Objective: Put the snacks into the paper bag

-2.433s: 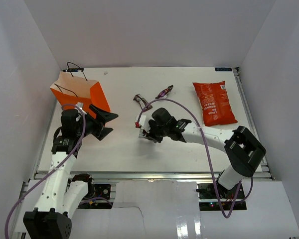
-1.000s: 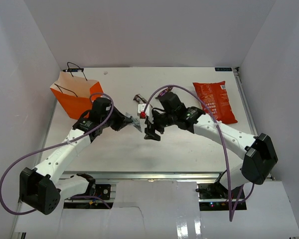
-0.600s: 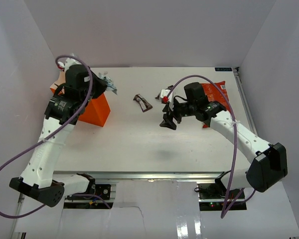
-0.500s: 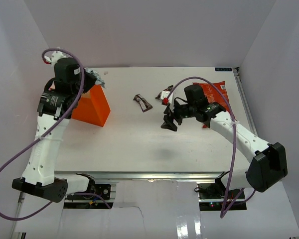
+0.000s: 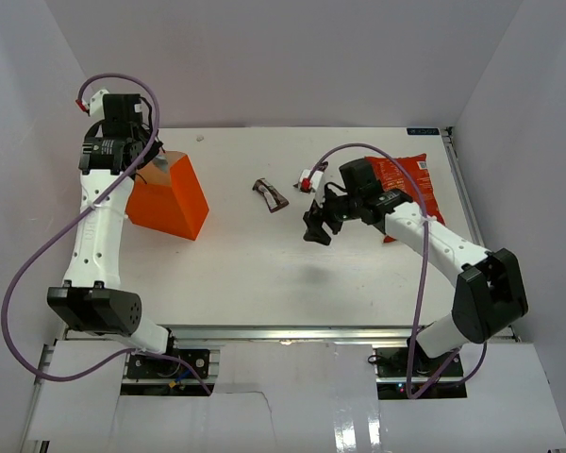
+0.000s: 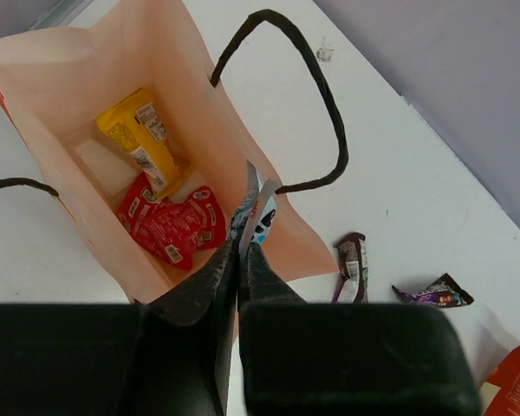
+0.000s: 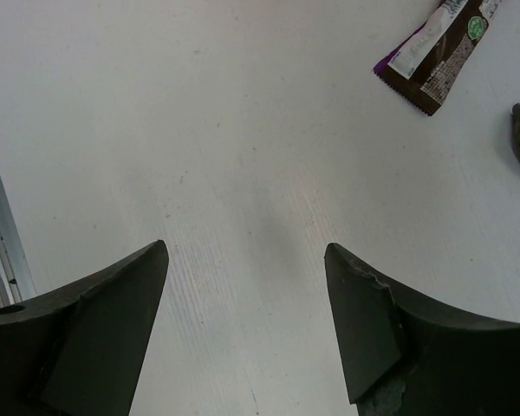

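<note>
While the left pincer [image 6: 240, 249] pinches the silver-blue wrapper [image 6: 258, 206] over the paper bag [image 6: 65, 82], right pincer [image 7: 244, 253] spread wide

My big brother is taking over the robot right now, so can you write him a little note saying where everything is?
Left gripper: shut on the silver-blue wrapper, held at the open top of the orange bag.
Right gripper: open and empty, hovering over the table near the two dark wrappers.
Done: the yellow wrapper and two pinkish-red wrappers lie inside the bag.
Left to do: drop the silver-blue one in, then bag the two dark wrappers and the big red crisp packet, all lying on the table.
</note>
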